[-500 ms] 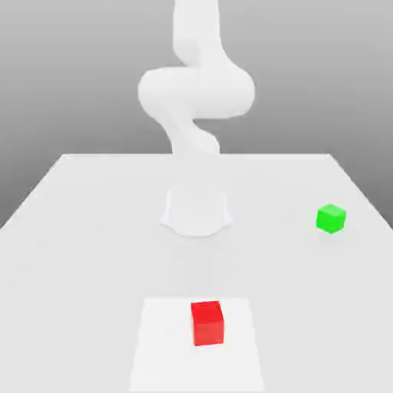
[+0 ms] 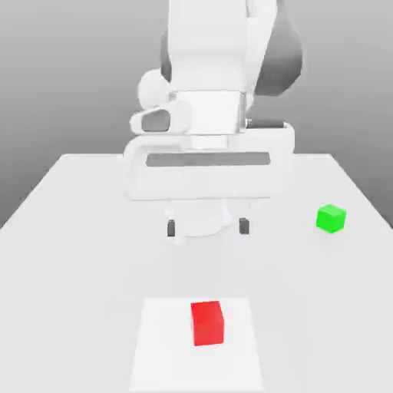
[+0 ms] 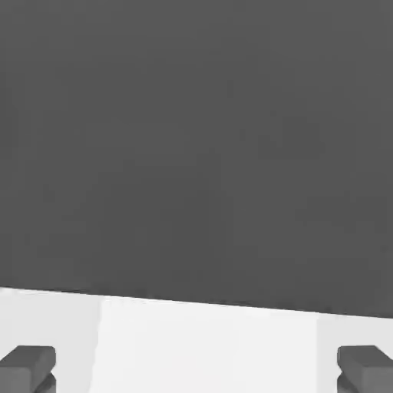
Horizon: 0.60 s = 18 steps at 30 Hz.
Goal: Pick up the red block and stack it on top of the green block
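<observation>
Fingers first: your gripper (image 2: 207,226) has both dark fingertips (image 2: 171,228) spread wide apart with nothing between them, and you can see the same thing from the hand view, where the two grey pads (image 3: 28,367) sit at opposite edges with only bare surface in the gap. You will find the hand hanging above the white table (image 2: 69,230), in front of the arm's base, with its broad white body facing the exterior camera. Look toward the near edge of the table and you have the red block (image 2: 207,322), resting flat on a paler square patch (image 2: 165,345) of the surface, roughly in line with the gripper but well apart from it and closer to the exterior camera. Your green block (image 2: 331,219) sits on the table toward the exterior view's right, near that side's edge and well apart from both the red block and the gripper. Neither block is touched by a finger, and you can see both standing upright and square on the tabletop
</observation>
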Motion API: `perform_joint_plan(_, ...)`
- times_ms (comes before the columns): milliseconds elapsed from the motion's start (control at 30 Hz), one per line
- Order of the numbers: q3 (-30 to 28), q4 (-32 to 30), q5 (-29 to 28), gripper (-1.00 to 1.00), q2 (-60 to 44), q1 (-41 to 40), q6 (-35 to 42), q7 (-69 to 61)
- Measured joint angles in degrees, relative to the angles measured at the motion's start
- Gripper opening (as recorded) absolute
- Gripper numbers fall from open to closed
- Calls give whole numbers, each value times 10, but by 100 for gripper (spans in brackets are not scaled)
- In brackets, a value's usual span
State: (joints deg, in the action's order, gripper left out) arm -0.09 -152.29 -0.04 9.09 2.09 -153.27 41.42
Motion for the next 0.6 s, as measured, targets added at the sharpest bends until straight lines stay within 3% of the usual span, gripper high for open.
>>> perform_joint_plan(133,1,-46,0,0,-83,4,-48,-10)
perform_joint_plan(333,1,-42,1,0,-208,5,-150,-13)
perform_joint_plan(367,1,-40,1,-100,-228,5,-167,-13)
perform_joint_plan(600,1,-39,-1,-100,-232,4,-171,-11)
